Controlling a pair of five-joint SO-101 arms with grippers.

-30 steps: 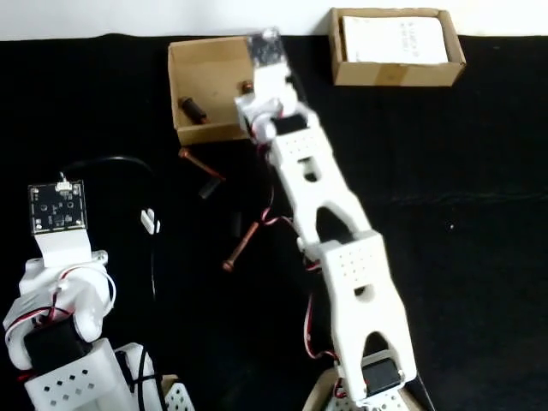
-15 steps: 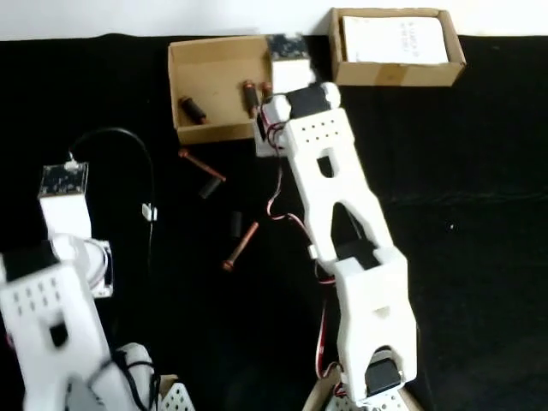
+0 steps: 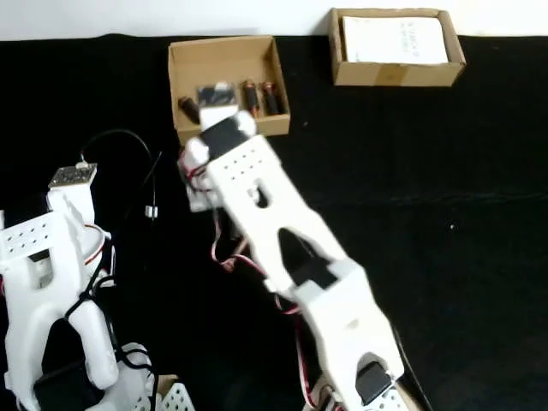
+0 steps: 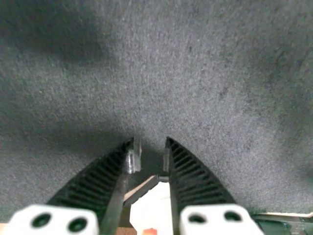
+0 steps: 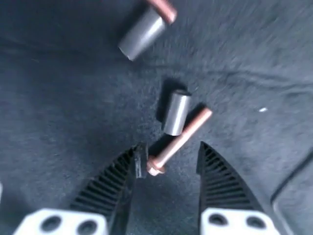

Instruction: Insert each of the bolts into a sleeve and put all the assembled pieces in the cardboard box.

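Bolt (image 5: 181, 141) beside sleeve (image 5: 176, 113), head between parted right jaws, second sleeve (image 5: 142, 32) near

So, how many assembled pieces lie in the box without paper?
3: one piece by the cardboard box's left wall, two side by side at right; the arm may hide more.

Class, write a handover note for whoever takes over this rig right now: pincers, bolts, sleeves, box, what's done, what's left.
Left pincer: slightly open, empty, above the black cloth.
Right pincer: open over a loose bolt; a sleeve lies beside it.
Farther off: a second sleeve and second bolt.
Done: three assembled pieces in the cardboard box.
Left: assemble and box two pairs.
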